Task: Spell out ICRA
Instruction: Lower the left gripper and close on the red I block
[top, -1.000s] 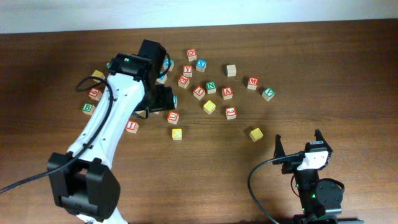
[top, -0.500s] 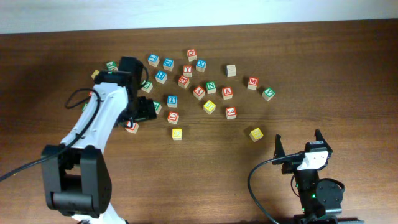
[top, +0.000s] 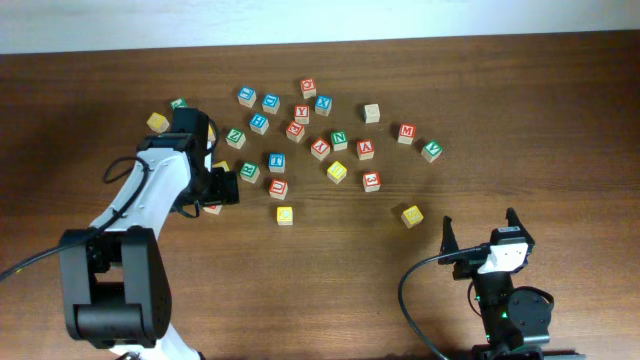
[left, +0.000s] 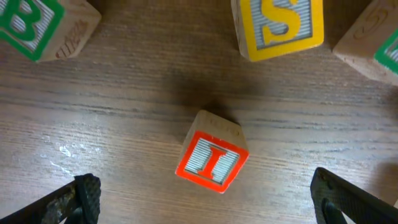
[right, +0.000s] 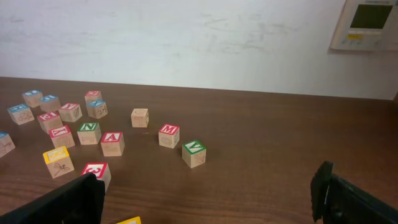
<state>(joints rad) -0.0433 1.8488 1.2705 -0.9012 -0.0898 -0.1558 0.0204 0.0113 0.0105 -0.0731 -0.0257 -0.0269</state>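
The wooden I cube (left: 211, 160), with pale raw sides, rounded corners and a red-framed face carrying a hatched letter, is sitting turned a little askew at the centre of the left wrist view on the grainy brown table (left: 106, 124). The left gripper (left: 204, 198) is hovering over it with its jaws standing wide. Its ribbed black fingertips (left: 84, 198) are showing only in the bottom corners, apart from the cube. A yellow S cube (left: 278, 25) and a green B cube (left: 31, 23) are lying along the top edge. Overhead, the arm is hiding most of that I cube at left of centre. The letters there are reading poorly, so C and R cannot be picked out. The right wrist view is showing the red A cube (right: 112, 140) at lower left, side faces included, before a scuffed white wall (right: 186, 43). The right gripper (top: 481, 230) is resting spread wide and empty at lower right overhead.
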